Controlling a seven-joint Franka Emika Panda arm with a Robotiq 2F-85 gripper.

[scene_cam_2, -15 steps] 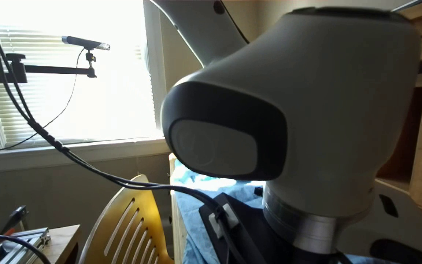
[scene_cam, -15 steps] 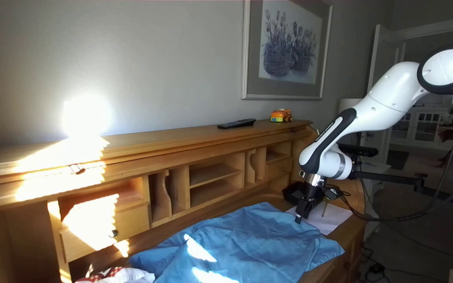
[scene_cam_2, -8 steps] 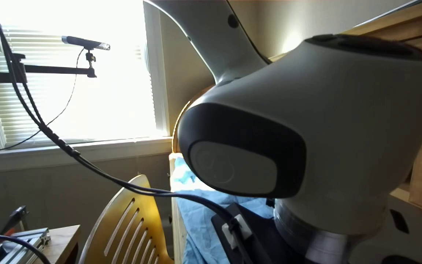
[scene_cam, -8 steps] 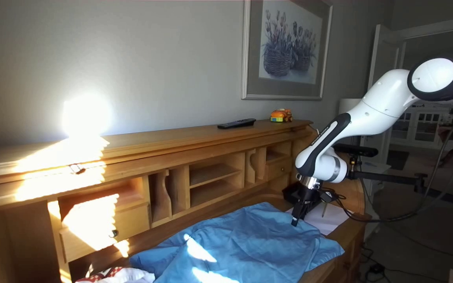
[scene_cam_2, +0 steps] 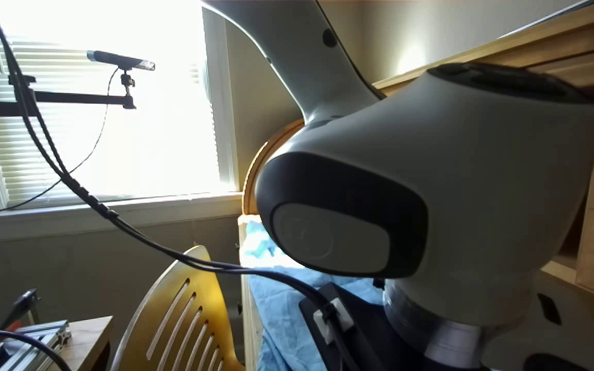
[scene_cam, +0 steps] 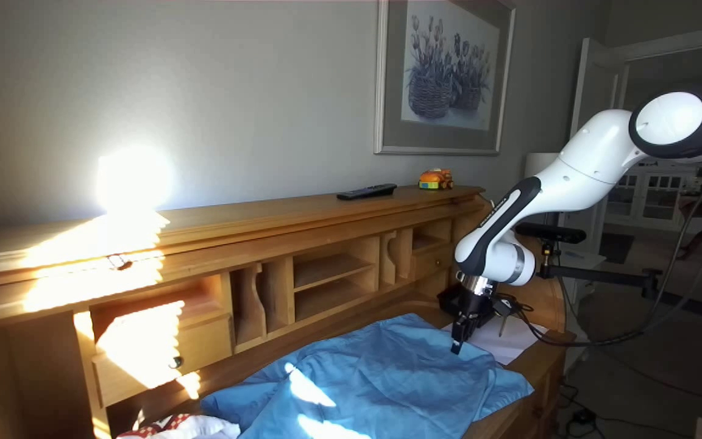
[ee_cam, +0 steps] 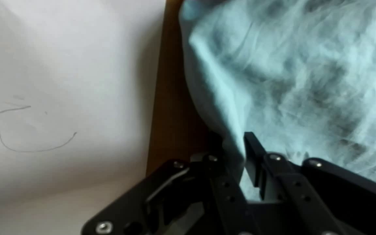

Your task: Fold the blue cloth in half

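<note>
The blue cloth (scene_cam: 400, 378) lies wrinkled across the desk, sunlit in patches. In an exterior view my gripper (scene_cam: 456, 347) points down at the cloth's far right edge, near the paper. From the wrist, a raised fold of the cloth (ee_cam: 305, 81) runs into the narrow gap of my gripper (ee_cam: 231, 145). The right fingertip (ee_cam: 252, 143) touches this fold; the left one is dark and partly lost in shadow. Whether the jaws are clamped on the fabric cannot be made out. In an exterior view the arm hides much of the cloth (scene_cam_2: 289, 319) and the fingers.
White paper (scene_cam: 512, 342) with pencil lines lies beside the cloth, and a dark tray (scene_cam: 450, 302) behind it. Wooden cubbyholes (scene_cam: 333, 274) rise along the back. A red-and-white fabric (scene_cam: 180, 427) is at the near left. A yellow chair (scene_cam_2: 188, 309) stands by the desk.
In both exterior views the arm has lowered. The gripper has come down and slightly left, onto the cloth's edge. The cloth looks the same in shape and place.
</note>
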